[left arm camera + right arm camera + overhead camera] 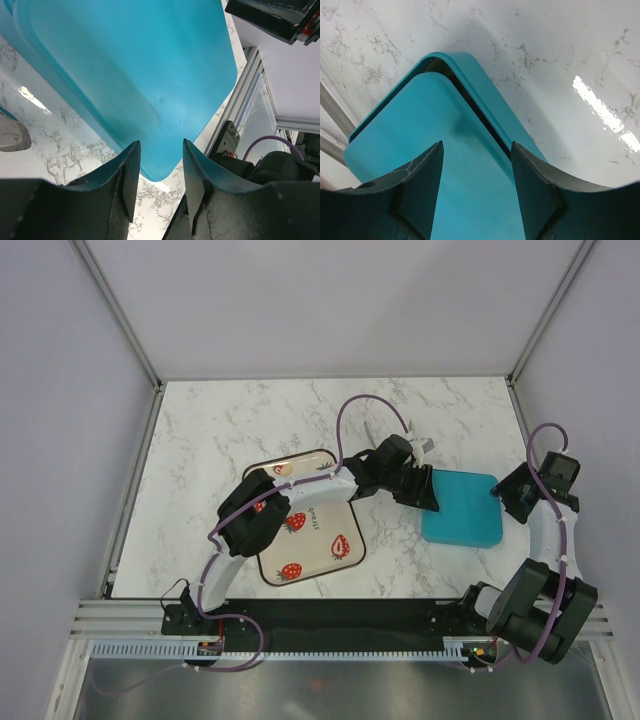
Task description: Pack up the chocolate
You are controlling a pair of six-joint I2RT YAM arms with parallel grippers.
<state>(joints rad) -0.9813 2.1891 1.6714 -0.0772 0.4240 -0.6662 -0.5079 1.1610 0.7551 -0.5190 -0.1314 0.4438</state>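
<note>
No chocolate pieces show in any view. A teal box with its teal lid on top lies on the marble table at the right. In the right wrist view the lid sits slightly off the box rim, with a dark gap along one edge. My left gripper is open and empty over the box's left edge; its view shows the lid just beyond the fingertips. My right gripper is open and empty at the box's right edge, above the lid.
A cream tray with red strawberry prints lies left of centre, partly under my left arm. A grey metal utensil lies behind the left gripper and shows at the left edge of the left wrist view. Metal rails border the table.
</note>
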